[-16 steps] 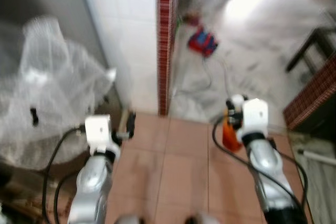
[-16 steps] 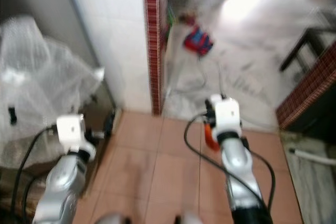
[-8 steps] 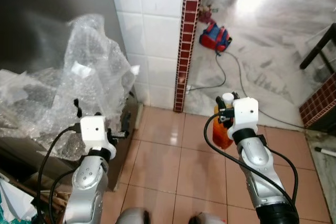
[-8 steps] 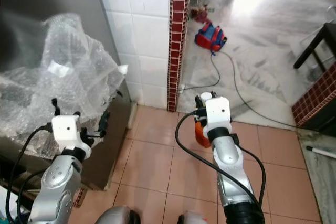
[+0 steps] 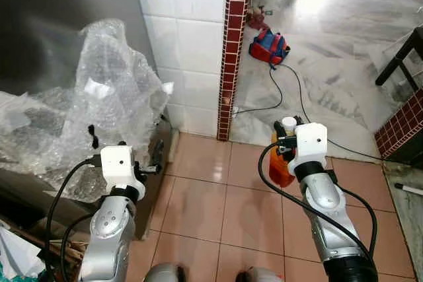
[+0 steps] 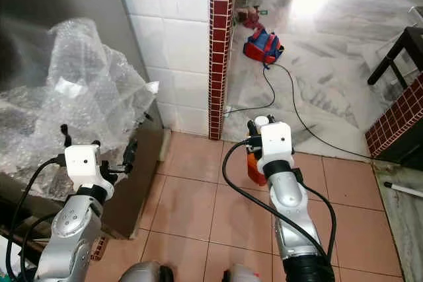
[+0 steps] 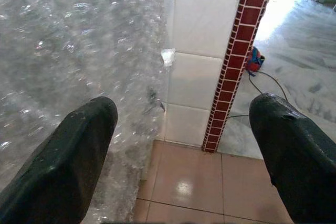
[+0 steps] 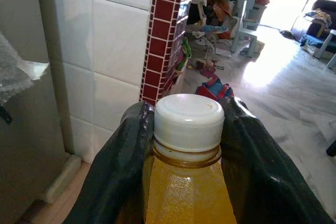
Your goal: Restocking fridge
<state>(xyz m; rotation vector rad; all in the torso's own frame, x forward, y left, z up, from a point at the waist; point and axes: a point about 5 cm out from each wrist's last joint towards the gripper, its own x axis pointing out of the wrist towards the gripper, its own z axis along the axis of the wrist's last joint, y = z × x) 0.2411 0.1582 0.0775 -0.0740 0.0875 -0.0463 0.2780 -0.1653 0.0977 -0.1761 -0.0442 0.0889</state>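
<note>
Orange drink in hand, but no fridge door to be seen yet

The bottle (image 8: 189, 182) of orange drink with the white cap sits upright in the right gripper (image 8: 184, 145), whose black fingers are closed snug around its neck just under the cap, held out above the terracotta floor tiles (image 5: 218, 209). The left gripper (image 7: 184, 145) is spread wide and holding nothing, right next to a heap of bubble wrap (image 5: 99, 104) hanging against a tall grey metal surface (image 6: 135, 183). Ahead there's a white tiled wall (image 5: 192, 44) with a red brick strip (image 5: 231, 44). My worry: the grip is only on the neck, so a jolt while walking could swing or slip the bottle, and that wrap could snag the free fingers.
</note>
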